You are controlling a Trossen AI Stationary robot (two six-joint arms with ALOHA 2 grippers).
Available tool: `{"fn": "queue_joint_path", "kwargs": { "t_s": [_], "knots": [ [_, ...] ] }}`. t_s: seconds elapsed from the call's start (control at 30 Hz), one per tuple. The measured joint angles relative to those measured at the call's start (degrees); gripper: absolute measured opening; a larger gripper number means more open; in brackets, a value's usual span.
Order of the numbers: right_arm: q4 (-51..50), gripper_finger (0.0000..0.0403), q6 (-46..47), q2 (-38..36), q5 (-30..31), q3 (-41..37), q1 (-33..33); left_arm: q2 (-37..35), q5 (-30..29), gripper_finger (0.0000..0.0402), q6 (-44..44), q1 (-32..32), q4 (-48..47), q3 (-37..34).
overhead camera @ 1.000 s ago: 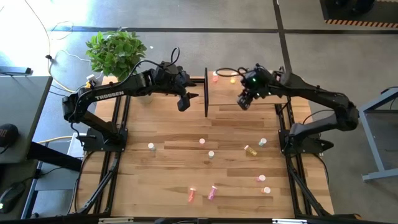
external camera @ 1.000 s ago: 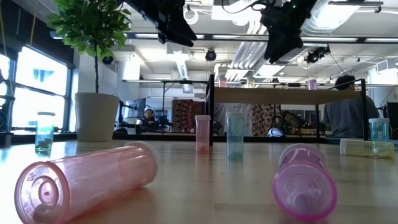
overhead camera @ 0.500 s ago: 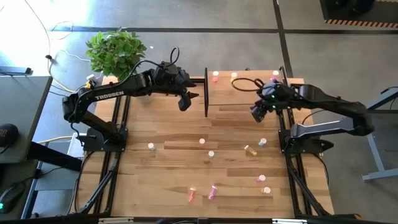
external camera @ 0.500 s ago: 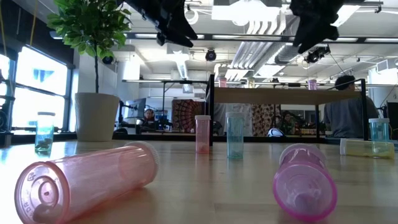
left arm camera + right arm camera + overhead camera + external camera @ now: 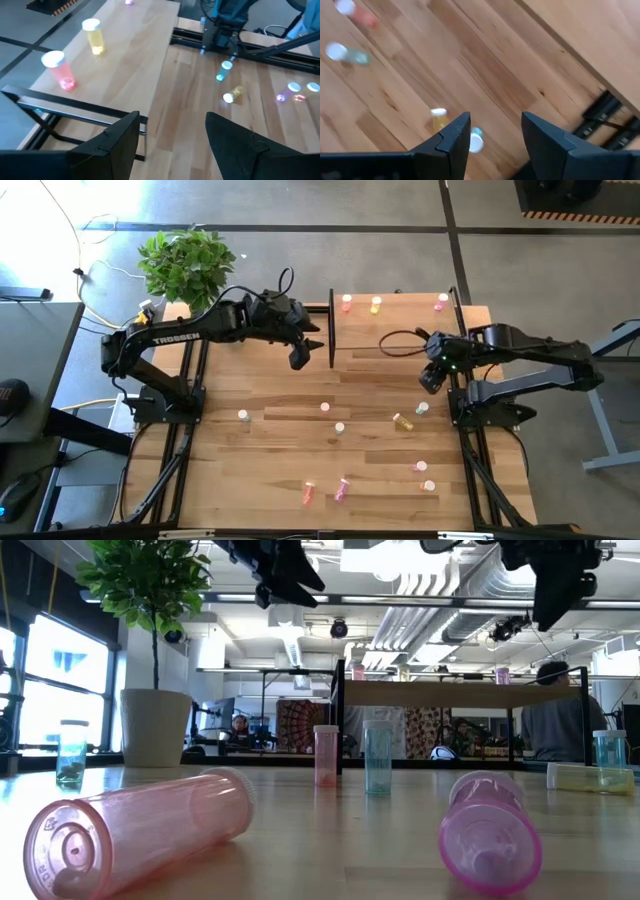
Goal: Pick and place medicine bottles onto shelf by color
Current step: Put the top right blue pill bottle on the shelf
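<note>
The shelf (image 5: 400, 330) is a light-wood board with black posts at the table's far side. One red-pink bottle (image 5: 346, 302), one yellow bottle (image 5: 376, 304) and one magenta bottle (image 5: 441, 302) stand on it. Several more bottles are scattered on the table, among them a lying yellow one (image 5: 403, 422) and a pale green one (image 5: 422, 409). My left gripper (image 5: 298, 358) hangs open in the air beside the shelf's left post. My right gripper (image 5: 430, 380) is open above the table, just near of the shelf, over those two bottles (image 5: 438, 117) (image 5: 475, 140).
A potted plant (image 5: 187, 262) stands on the table's far left corner. Two pink bottles (image 5: 309, 493) (image 5: 341, 489) lie near the near edge, and others stand mid-table (image 5: 325, 407) (image 5: 242, 416). A cable (image 5: 400, 338) loops over the shelf. Black rails run along both table sides.
My right gripper has swung off the shelf, from above its middle toward the table's right and near side, and now hangs over the table before the shelf's right end. My left gripper has eased a little toward the near edge. No bottle has moved.
</note>
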Motion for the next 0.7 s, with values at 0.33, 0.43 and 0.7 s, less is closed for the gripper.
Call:
{"fn": "queue_joint_path", "kwargs": {
  "t_s": [0.33, 0.43, 0.7],
  "knots": [
    [-4.31, 0.0202, -0.14, 0.0, -1.54, -0.02, 3.82, 0.0, -0.19, 0.0216, -2.32, -2.59, 0.02, 0.0],
    [-4.45, 0.0204, -0.03, -0.54, -2.16, -0.58, 5.59, 0.0, -0.18, 0.0216, -3.15, -3.01, 0.02, 0.0],
    [0.27, 0.0204, 4.82, -5.22, -4.34, -7.84, 8.95, 0.0, -0.16, 0.0216, -4.2, -3.81, 0.04, 0.0]
  ]
}}
